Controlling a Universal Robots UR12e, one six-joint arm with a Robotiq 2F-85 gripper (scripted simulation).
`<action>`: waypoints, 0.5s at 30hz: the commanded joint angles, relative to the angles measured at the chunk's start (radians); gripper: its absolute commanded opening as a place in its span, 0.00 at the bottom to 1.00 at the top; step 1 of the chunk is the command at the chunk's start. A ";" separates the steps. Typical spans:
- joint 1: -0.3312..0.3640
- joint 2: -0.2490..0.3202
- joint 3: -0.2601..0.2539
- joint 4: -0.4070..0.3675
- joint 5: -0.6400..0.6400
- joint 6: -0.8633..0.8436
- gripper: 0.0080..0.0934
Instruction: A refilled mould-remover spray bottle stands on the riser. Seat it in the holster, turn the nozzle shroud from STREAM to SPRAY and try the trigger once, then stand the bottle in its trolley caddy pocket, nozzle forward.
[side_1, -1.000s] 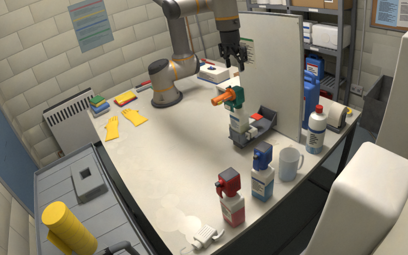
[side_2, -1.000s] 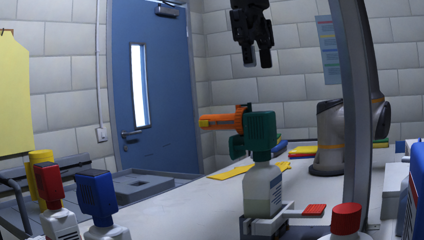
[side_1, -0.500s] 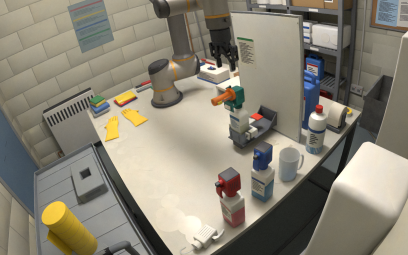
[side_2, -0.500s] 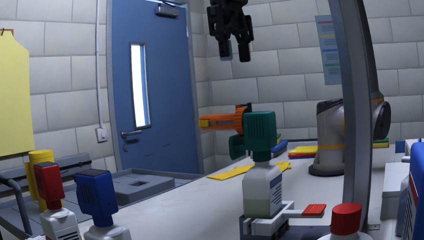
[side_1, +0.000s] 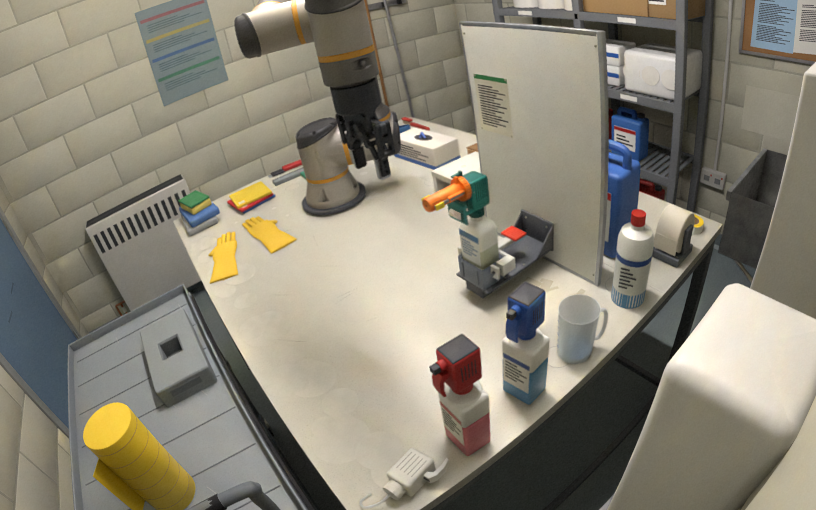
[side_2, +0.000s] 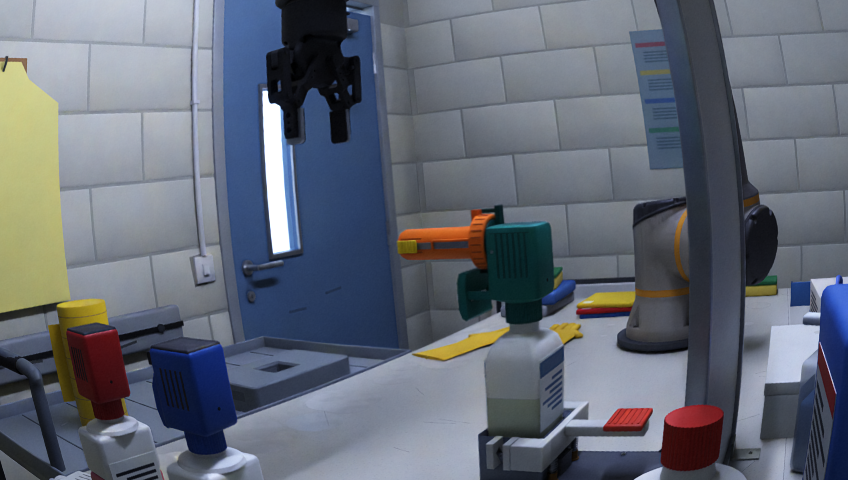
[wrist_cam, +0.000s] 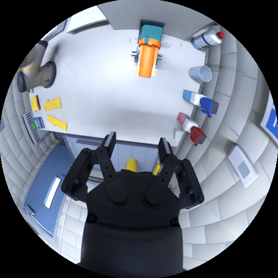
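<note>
My gripper (side_1: 372, 161) (side_2: 314, 129) (wrist_cam: 137, 145) hangs open and empty high above the table, well to the left of the spray bottle. The white bottle (side_1: 478, 239) (side_2: 523, 380) with the green spray head (side_1: 472, 193) (side_2: 516, 262) (wrist_cam: 151, 33) stands upright in the grey holster (side_1: 502, 258) (side_2: 535, 449) near the upright panel. Its orange nozzle shroud (side_1: 446, 195) (side_2: 443, 242) (wrist_cam: 147, 59) points away from the panel, out over the table. A red-tipped lever (side_1: 513, 233) (side_2: 626, 419) sits beside the bottle on the holster. The grey caddy block (side_1: 174, 358) (side_2: 279, 370) with a square pocket rests on the trolley.
The tall white panel (side_1: 538, 144) stands behind the holster. Red (side_1: 462, 394) and blue (side_1: 525, 343) spray bottles, a mug (side_1: 578, 328) and a red-capped bottle (side_1: 632, 258) line the table's near edge. Yellow gloves (side_1: 247, 243), sponges and the arm's base (side_1: 328, 165) occupy the far left; a yellow roll (side_1: 135, 457) lies on the trolley.
</note>
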 joint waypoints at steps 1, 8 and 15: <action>-0.007 0.003 -0.005 0.000 0.000 -0.007 0.82; -0.039 0.017 -0.022 0.003 0.000 -0.041 0.82; -0.041 0.022 -0.005 -0.018 0.000 -0.043 0.82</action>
